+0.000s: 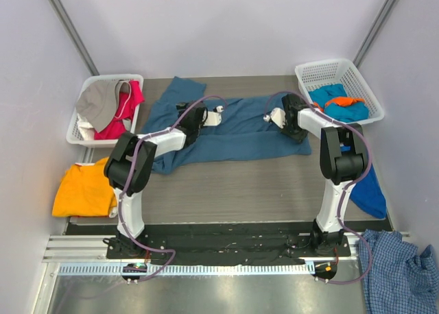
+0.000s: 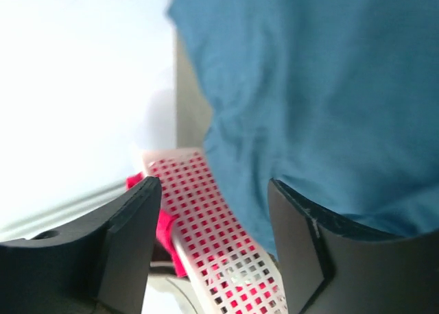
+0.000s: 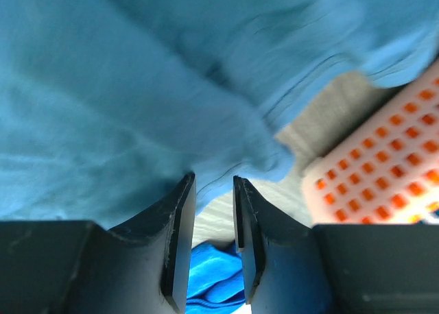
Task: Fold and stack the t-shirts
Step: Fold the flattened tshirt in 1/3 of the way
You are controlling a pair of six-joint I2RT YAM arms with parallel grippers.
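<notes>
The big teal t-shirt (image 1: 240,132) lies spread across the back half of the worktop (image 1: 240,190), wrinkled, with one sleeve reaching up toward the far left and its right end close to the right basket (image 1: 328,63). From my overhead view both sets of jaws sit over it, the left jaws above its left-centre part and the right jaws above its right end, the left pointing to the back left and the right mostly down. On my left wrist feed the left jaws stand wide apart with nothing between them; beyond them I see the teal cloth to the right and the mesh wall of the left basket (image 2: 206,218) with red showing through the holes. On my right wrist feed the right jaws are only a narrow slit apart and hold nothing; the teal cloth fills the picture above them, a strip of bright blue cloth (image 3: 212,280) shows in the gap, and the right basket's mesh with orange behind it is at the right edge. In the left basket I make out a grey garment (image 1: 99,101) lying on a red one (image 1: 127,108). The right basket holds a turquoise garment (image 1: 329,94) with an orange piece (image 1: 350,103) on top. An orange t-shirt (image 1: 82,190) lies at the left edge of the worktop, and the blue cloth lies at the right edge, just beside the right arm. A blue-and-white checked shirt (image 1: 398,273) is crumpled at the near right corner, off the worktop.
</notes>
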